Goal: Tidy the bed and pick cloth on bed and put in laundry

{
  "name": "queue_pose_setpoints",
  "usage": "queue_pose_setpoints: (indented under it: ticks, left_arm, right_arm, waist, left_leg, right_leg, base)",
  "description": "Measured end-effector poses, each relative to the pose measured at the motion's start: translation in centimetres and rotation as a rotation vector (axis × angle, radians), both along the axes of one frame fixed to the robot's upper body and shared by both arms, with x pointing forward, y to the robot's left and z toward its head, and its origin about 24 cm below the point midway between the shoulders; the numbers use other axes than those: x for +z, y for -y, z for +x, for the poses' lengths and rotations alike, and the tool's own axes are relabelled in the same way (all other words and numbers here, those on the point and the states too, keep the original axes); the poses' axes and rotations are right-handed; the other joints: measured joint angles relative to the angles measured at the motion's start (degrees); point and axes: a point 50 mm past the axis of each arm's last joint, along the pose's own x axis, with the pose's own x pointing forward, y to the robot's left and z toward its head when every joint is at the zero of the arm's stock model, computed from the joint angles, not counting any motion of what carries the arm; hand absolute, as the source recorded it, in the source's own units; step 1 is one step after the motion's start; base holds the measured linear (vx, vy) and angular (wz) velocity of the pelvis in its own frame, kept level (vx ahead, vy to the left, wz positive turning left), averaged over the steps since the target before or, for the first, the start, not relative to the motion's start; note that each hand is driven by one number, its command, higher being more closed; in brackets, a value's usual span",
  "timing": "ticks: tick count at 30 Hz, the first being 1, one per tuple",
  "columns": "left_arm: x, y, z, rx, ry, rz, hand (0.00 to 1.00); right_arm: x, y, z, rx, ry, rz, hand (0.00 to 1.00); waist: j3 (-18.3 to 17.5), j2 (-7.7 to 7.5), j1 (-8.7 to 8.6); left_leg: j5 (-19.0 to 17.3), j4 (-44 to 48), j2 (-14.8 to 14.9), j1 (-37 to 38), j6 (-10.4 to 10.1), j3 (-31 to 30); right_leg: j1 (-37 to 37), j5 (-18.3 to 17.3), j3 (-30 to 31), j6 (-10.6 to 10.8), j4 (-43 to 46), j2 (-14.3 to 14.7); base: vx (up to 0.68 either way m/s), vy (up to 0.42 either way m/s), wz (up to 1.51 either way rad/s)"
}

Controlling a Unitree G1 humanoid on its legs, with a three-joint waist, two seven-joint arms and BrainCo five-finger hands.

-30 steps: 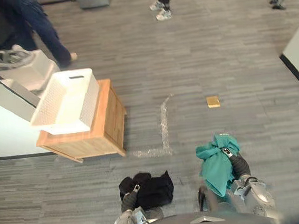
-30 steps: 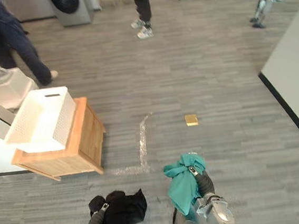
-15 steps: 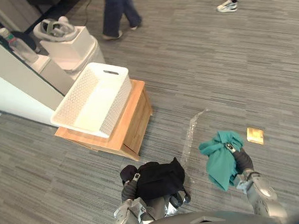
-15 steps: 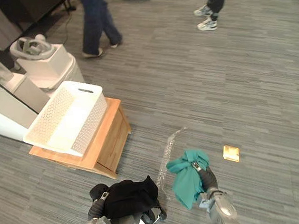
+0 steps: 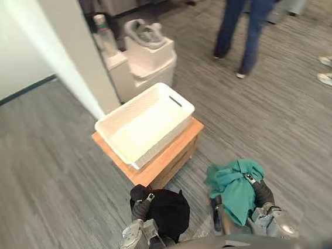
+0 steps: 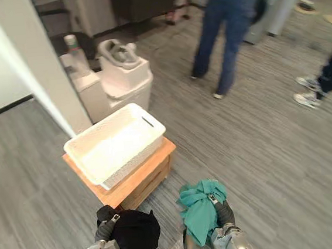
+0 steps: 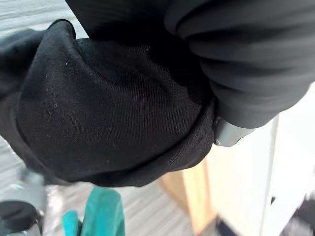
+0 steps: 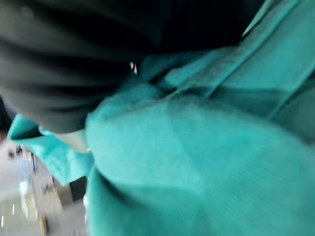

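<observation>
Two cloths in carry: black cloth (image 5: 169, 211) bunched at left robot hand (image 5: 141, 208), teal cloth (image 5: 235, 184) draped over right robot hand (image 5: 260, 190). Both grips buried in fabric, cannot tell. White basket (image 5: 164, 141) on wooden stand (image 5: 170, 160), near, just ahead. Likely delivery step. You need each bundle raised over rim, then released inside.

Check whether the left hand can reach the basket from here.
Probably yes. The basket sits open-topped on the stand just ahead of the left hand, with nothing between them. The hand carries the black cloth, so it may need lifting over the rim.
</observation>
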Motion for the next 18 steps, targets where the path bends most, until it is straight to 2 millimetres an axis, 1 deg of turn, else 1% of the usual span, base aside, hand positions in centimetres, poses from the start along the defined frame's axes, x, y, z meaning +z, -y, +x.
queue_pose_setpoints:
  ticks: [1,2,3,4,5,6,7,8,9,10,11,12,13,14,15,16,17,18]
  left_arm:
    - [-0.1,-0.2,-0.5,0.008,-0.012,0.0,1.0]
    - [-0.3,-0.4,-1.3,0.027,-0.03,-0.003,1.0]
    - [-0.4,-0.1,-1.7,0.035,-0.036,-0.02,1.0]
    - [-0.6,0.5,-2.4,0.057,-0.042,-0.049,1.0]
    - [-0.5,0.7,-2.5,0.065,-0.037,-0.059,1.0]
    - [-0.3,1.2,-2.3,0.075,-0.009,-0.074,1.0]
    - [0.1,1.3,-2.0,0.09,0.027,-0.089,1.0]
    - [0.2,1.3,-1.9,0.088,0.037,-0.092,1.0]
    - [0.3,1.4,-1.7,0.076,0.051,-0.101,1.0]
    - [0.4,1.4,-1.6,0.072,0.06,-0.103,1.0]
    - [0.5,1.5,-1.2,0.056,0.079,-0.116,1.0]
    - [0.6,1.7,-1.0,0.04,0.09,-0.13,1.0]
    - [0.6,1.9,-1.0,0.034,0.094,-0.137,1.0]
    - [0.7,1.9,-0.7,0.022,0.105,-0.143,1.0]
    - [0.8,2.1,-0.2,0.009,0.121,-0.15,1.0]
    - [0.9,2.1,0.0,0.002,0.128,-0.152,1.0]
    - [1.1,2.1,0.9,-0.031,0.151,-0.139,1.0]
    - [1.3,2.4,1.4,-0.07,0.163,-0.138,1.0]
  right_arm:
    - [0.1,0.1,0.3,-0.001,0.007,-0.001,1.0]
    - [0.4,0.4,0.9,-0.011,0.023,-0.008,1.0]
    - [0.6,0.7,1.4,-0.009,0.033,-0.019,1.0]
    - [1.1,0.8,2.4,-0.007,0.062,-0.019,1.0]
    - [1.3,0.8,2.7,-0.007,0.073,-0.02,1.0]
    - [1.7,0.9,3.0,-0.007,0.09,-0.024,1.0]
    - [2.0,0.9,3.1,-0.006,0.104,-0.025,1.0]
    - [1.9,0.8,2.9,-0.01,0.102,-0.024,1.0]
    - [1.8,0.9,2.5,-0.021,0.091,-0.023,1.0]
    - [1.7,1.0,2.4,-0.024,0.088,-0.028,1.0]
    - [1.9,1.6,2.6,-0.034,0.1,-0.047,1.0]
    - [2.3,2.3,2.9,-0.056,0.121,-0.07,1.0]
    - [2.5,2.8,2.9,-0.073,0.132,-0.084,1.0]
    - [2.6,3.8,2.9,-0.111,0.137,-0.102,1.0]
    - [3.3,5.1,3.1,-0.153,0.166,-0.128,1.0]
    - [3.6,5.6,3.4,-0.169,0.182,-0.139,1.0]
    - [4.4,6.6,3.9,-0.202,0.213,-0.16,1.0]
    - [5.2,7.5,4.3,-0.234,0.245,-0.183,1.0]
  waist:
    - [0.0,-0.12,0.28]
    - [-0.08,1.35,1.18]
    - [-0.08,2.74,1.44]
    - [0.26,4.39,1.7]
    - [0.28,4.35,1.83]
    - [0.45,4.41,1.81]
    - [1.09,4.8,1.79]
    - [1.27,5.14,1.86]
    - [1.39,4.98,2.04]
    - [1.32,4.84,2.13]
    - [1.28,4.85,2.23]
    - [1.18,5.13,2.02]
    - [0.96,5.5,1.5]
    - [0.16,5.12,0.77]
    - [-0.92,5.37,-0.02]
    - [-0.85,5.19,-0.45]
    - [-0.36,4.05,-0.82]
    - [-0.35,4.0,-0.97]
  left_leg:
    - [-1.46,0.88,0.65,0.73,-0.74,-0.83]
    - [-3.42,2.02,2.95,1.91,-2.57,-1.53]
    - [-3.83,2.45,4.48,2.66,-3.14,-1.62]
    - [-2.51,6.43,6.1,1.71,-4.65,-0.77]
    - [-1.4,9.75,6.17,0.18,-5.29,0.15]
    - [1.16,18.75,6.93,-3.84,-6.27,2.5]
    - [4.35,30.26,10.24,-8.86,-7.15,6.99]
    - [4.4,34.23,12.16,-10.43,-7.06,9.55]
    - [3.55,37.26,15.01,-12.17,-5.71,15.53]
    - [3.38,36.82,15.84,-12.82,-5.28,18.3]
    - [3.94,32.18,16.56,-13.71,-4.79,23.33]
    - [7.13,23.0,16.44,-14.25,-4.72,28.43]
    - [9.55,18.21,16.06,-14.74,-4.3,30.88]
    - [9.64,12.53,14.67,-13.66,-3.72,33.82]
    - [10.35,4.21,11.84,-11.95,-3.18,33.3]
    - [11.28,0.83,10.89,-10.94,-3.49,32.95]
    - [15.54,-6.22,8.29,-9.05,-3.35,31.48]
    - [16.95,-10.24,7.22,-7.64,-3.59,30.06]
  right_leg:
    - [0.38,3.24,0.43,-0.23,1.57,0.32]
    - [0.46,4.87,-1.44,-1.1,5.69,1.54]
    - [0.67,3.35,-2.81,-1.53,7.38,2.42]
    - [1.69,0.49,-5.0,-2.82,9.34,2.96]
    - [2.21,-0.3,-5.9,-3.26,9.63,2.44]
    - [4.74,-1.69,-7.76,-3.87,8.99,1.87]
    - [9.33,-2.45,-10.76,-4.78,6.34,2.21]
    - [11.68,-2.73,-12.25,-5.19,5.01,2.39]
    - [15.6,-3.42,-14.44,-5.83,2.96,2.19]
    - [17.1,-3.63,-15.28,-6.07,2.15,1.94]
    - [18.87,-3.87,-16.58,-5.98,0.73,1.54]
    - [19.4,-3.78,-17.84,-5.25,0.07,1.4]
    - [19.43,-3.82,-18.82,-4.78,-0.15,1.66]
    - [19.71,-3.83,-20.08,-4.27,-0.44,1.38]
    - [19.18,-3.82,-21.9,-4.05,-0.88,1.12]
    - [19.0,-3.86,-22.8,-3.99,-0.96,0.99]
    - [18.96,-3.96,-24.6,-3.84,-0.68,-0.22]
    - [18.93,-4.47,-25.82,-3.47,0.59,-0.41]
  base:
    - [0.41,-0.407,1.02]
    - [0.4,-0.402,0.55]
    - [0.48,-0.444,0.72]
    - [0.4,-0.357,0.58]
    - [0.35,-0.351,0.85]
    - [0.32,-0.351,0.96]
    - [0.3,-0.333,1.02]
    - [0.29,-0.285,1.02]
    - [0.25,-0.25,0.69]
    - [0.28,-0.252,0.63]
    - [0.24,-0.174,0.38]
    - [0.22,-0.087,0.39]
    - [0.24,-0.033,0.57]
    - [0.31,-0.002,0.77]
    - [0.31,0.01,0.78]
    - [0.28,0.02,0.82]
    - [0.18,0.028,0.8]
    - [0.17,0.034,0.78]
